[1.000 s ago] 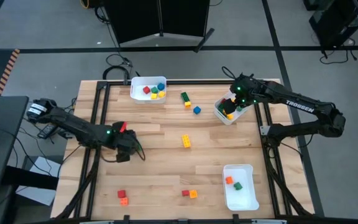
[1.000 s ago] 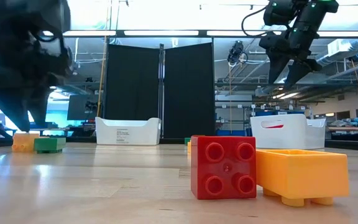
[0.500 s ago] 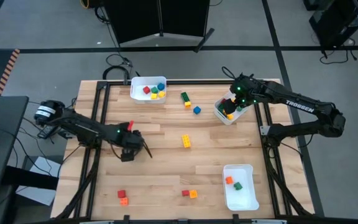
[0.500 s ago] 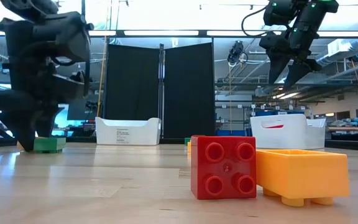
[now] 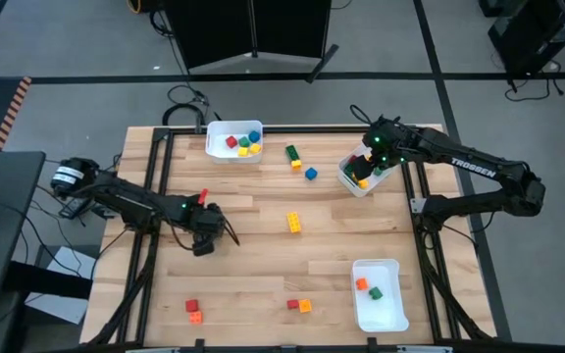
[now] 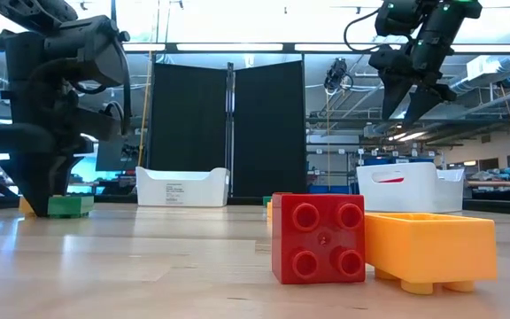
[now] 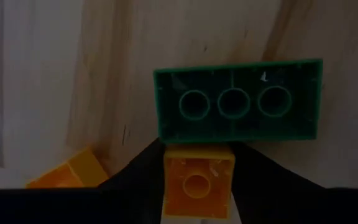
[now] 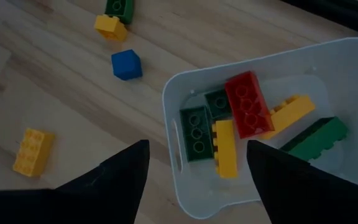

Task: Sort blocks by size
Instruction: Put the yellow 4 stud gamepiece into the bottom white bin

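A: Wooden table (image 5: 253, 211) under workshop lights, three white bins on it. Left gripper (image 5: 202, 238) is down at the left-centre of the table; its fingers (image 7: 135, 174) flank a small orange brick (image 7: 197, 180), a long green brick (image 7: 238, 101) lying just beyond it.

B: Holding it?

A: Cannot tell; jaws narrowing beside it, grip unconfirmed. A second ago this arm sat higher. (Bricks: rigid, light, slick plastic, best pinched across flat side walls.)

B: Other blocks?

A: Yellow brick (image 5: 292, 223) mid-table, blue cube (image 5: 310, 174) far centre, red block (image 6: 318, 238) and orange block (image 6: 430, 247) near edge.

B: Right side?

A: Right gripper (image 5: 373, 157) hangs wide open over the far-right bin (image 8: 179, 130) of long bricks, unchanged.
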Controlling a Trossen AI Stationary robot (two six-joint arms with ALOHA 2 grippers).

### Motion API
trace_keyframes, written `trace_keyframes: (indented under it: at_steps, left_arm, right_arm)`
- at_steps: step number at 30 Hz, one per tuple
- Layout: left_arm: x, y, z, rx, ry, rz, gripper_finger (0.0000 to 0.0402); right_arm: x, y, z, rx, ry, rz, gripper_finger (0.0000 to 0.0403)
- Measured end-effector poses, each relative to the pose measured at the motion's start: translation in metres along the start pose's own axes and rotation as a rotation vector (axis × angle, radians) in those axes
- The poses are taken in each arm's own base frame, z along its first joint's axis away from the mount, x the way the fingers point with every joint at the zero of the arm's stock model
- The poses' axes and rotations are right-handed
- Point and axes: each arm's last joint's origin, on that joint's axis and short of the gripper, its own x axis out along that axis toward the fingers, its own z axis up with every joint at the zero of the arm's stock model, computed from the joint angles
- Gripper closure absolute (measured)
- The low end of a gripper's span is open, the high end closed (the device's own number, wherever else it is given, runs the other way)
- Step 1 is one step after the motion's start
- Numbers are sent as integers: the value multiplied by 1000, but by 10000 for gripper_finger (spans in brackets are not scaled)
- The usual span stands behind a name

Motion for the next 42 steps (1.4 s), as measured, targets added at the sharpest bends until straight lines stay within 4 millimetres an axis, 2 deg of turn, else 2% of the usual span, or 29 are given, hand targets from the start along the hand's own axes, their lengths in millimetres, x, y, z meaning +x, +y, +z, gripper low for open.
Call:
trace_keyframes:
  at_steps: [6,22,35,38,42]
  left_arm:
    - [-7,-1,4,-37,-5,-5,256]
    - [-51,-8,34,-69,-74,-56,249]
    - [-96,-13,66,-58,-289,-56,247]
    - [-104,-16,74,-73,-362,-80,247]
    - [-114,-19,84,-93,-455,-125,246]
  right_arm:
    - [0,0,0,-18,-6,0,125]
    - [0,0,1,-18,-8,0,125]
    - [0,3,-2,-26,31,44,125]
    - [-1,10,-7,-88,45,73,125]
    - [-3,23,-17,-301,55,109,131]
